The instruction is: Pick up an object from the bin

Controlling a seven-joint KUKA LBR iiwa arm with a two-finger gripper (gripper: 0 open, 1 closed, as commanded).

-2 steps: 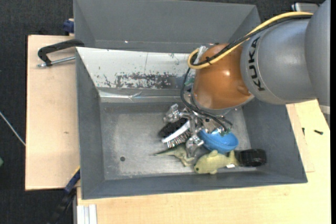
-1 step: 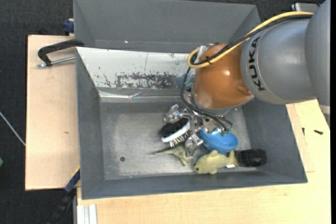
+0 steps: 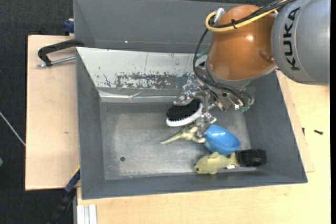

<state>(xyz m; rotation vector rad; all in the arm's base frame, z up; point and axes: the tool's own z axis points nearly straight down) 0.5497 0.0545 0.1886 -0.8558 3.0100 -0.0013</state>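
**Gripper low in the bin, brush hard beside it**

The grey bin (image 3: 89, 128) holds a small cluster, all close to the gripper (image 3: 207, 107), which sits under the arm's orange wrist cover (image 3: 241, 44). Whether the gripper is open or closed cannot be told. A blue egg-shaped thing (image 3: 221, 139) lies just nearer the viewer. A black-and-white brush (image 3: 184, 112) lies at its view-left side, long axis slanting up toward it, so probably the likeliest pick; contact is unclear. Around the blue thing lie a yellow-green toy (image 3: 212, 163), a tan dinosaur (image 3: 184, 137) and a small black piece (image 3: 252, 156).
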